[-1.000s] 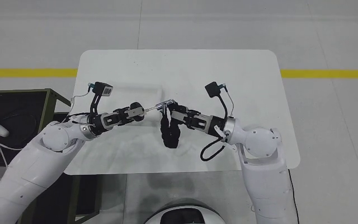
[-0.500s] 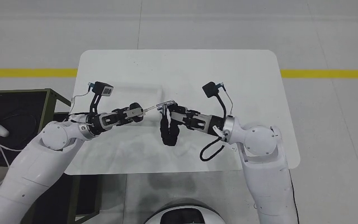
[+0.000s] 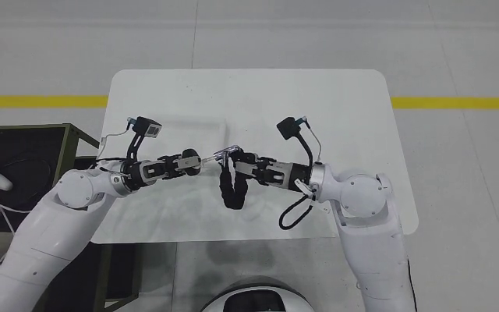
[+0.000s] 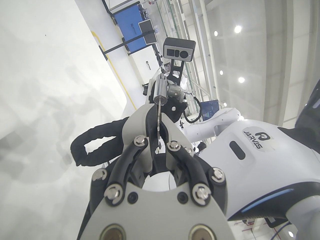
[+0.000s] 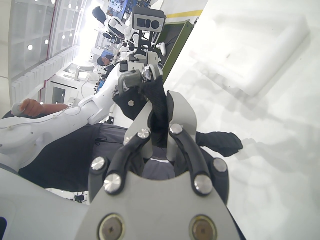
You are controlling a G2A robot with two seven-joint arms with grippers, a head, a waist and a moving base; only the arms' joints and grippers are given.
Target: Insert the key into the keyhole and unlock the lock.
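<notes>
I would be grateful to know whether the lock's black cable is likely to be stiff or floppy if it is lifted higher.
Probably semi-floppy: the cable trails in a loop from the right end effector, yet keeps an open curve rather than collapsing. Its fabric-like sleeve likely grips well. The metal lock cylinder probably feels heavier than the cable.

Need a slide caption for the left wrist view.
Left hand pinches the key, its tip at the keyhole of the cable lock.

The right tool (image 3: 238, 162), clamping the black fabric-sleeved cable lock (image 3: 230, 187), has drifted toward 8 o'clock. The left tool (image 3: 194, 160), pinching the thin silver metal key (image 3: 211, 156), has slid toward 6 o'clock.
</notes>
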